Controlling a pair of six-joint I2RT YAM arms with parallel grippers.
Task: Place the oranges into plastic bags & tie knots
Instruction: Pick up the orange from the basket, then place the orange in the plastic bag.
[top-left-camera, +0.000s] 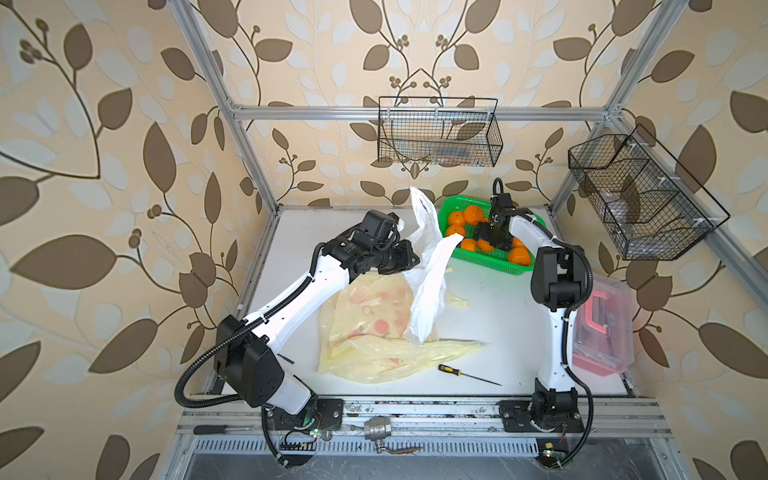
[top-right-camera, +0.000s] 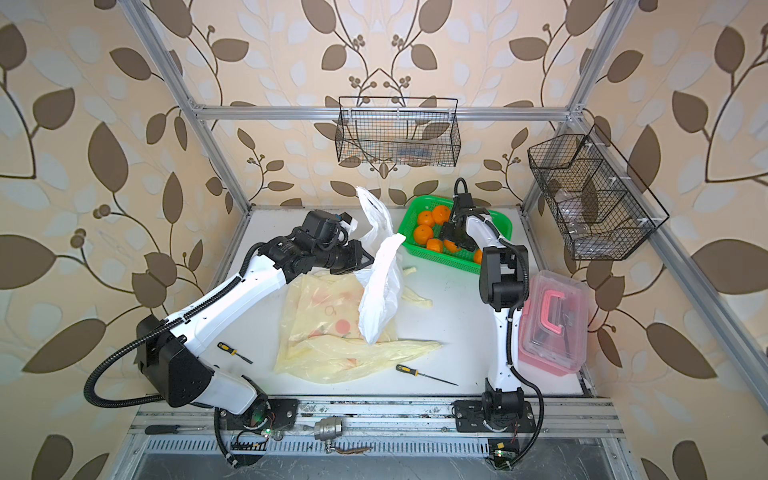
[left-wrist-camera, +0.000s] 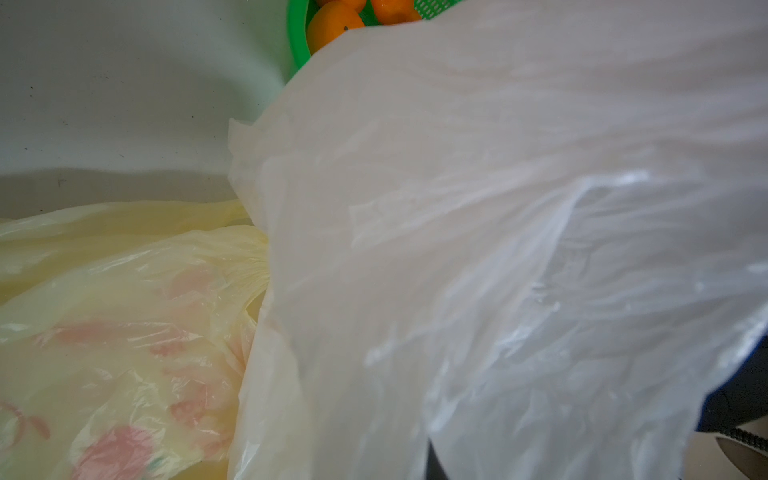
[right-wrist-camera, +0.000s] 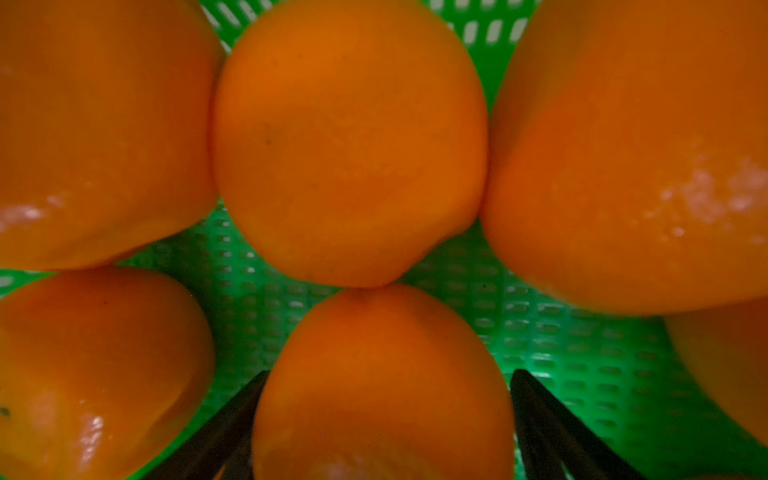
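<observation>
Right gripper (top-left-camera: 492, 241): lowered into the green basket (top-left-camera: 490, 264). In the right wrist view its dark fingers (right-wrist-camera: 216, 419) are seen spread wide, one on each side of a single orange (right-wrist-camera: 382, 395) and close against it. The jaws are apart. That orange rests on the basket floor and touches the orange (right-wrist-camera: 349, 141) beyond it. A firm clamp cannot be confirmed.

Left gripper (top-left-camera: 413, 262): set beside the basket, on the side toward the left arm. Its tips are covered by plastic in the left wrist view. The jaws are together, pinched on the white plastic bag (top-left-camera: 428, 286), which is seen raised off the surface (top-left-camera: 490, 328) in both top views.

White plastic bag (top-right-camera: 380, 291): translucent, crinkled, hanging slack from the pinch. One handle strap (top-left-camera: 419, 203) stands up next to the basket and another (top-left-camera: 451, 243) reaches over the basket rim.

Oranges (top-left-camera: 473, 214): several are recorded, bright and glossy, all inside the basket and packed against each other.

Yellow plastic bags (top-left-camera: 365, 328): two, pale with reddish fruit prints, lying flat and overlapped on the surface, farther from the back wall than the basket, partly under the white bag.
</observation>
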